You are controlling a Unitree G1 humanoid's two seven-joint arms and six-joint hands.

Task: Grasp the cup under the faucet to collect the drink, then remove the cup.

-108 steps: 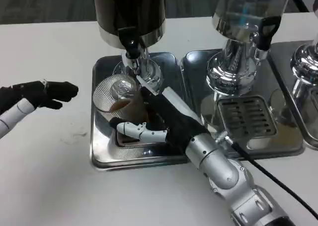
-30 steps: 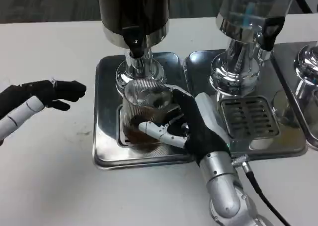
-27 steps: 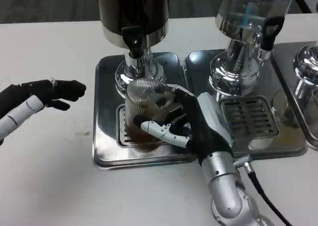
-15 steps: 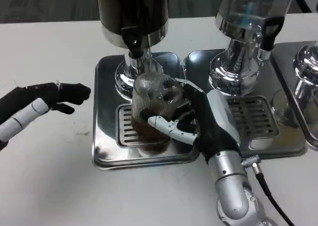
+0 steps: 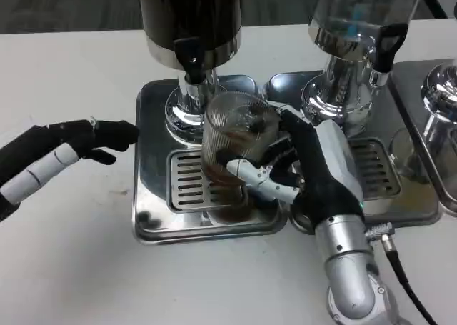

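Compared with half a second ago, I see the cup [image 5: 234, 143] has come further right and up, off the spot below the faucet [image 5: 190, 59]; in the head view it now stands over the right end of the slotted grate [image 5: 191, 186] of the left drip tray [image 5: 153, 218], lifted and carried in my right hand [image 5: 314, 171]. That hand has travelled with it, its wrist now lower right in the picture than before. My left hand [image 5: 68, 150] has crept a little rightward too, its dark fingertips now almost at the tray's left edge, apart from it.

The right hand wraps the cup from the right side: white fingers [image 5: 260, 176] cross the front of the glass at mid-height and the dark palm sits against its far side, so the cup is gripped. The left hand holds nothing, fingers stretched out fairly straight and lying close together, pointing right.

The cup is a clear, finely ribbed tumbler, roughly upright, perhaps leaning slightly. A brown drink sits in its lower part, with darker patches showing through the wall higher up. Its rim is just right of the black faucet under the dark dispenser [image 5: 189, 14]. A second, clear dispenser [image 5: 357, 18] stands to the right on its own tray.
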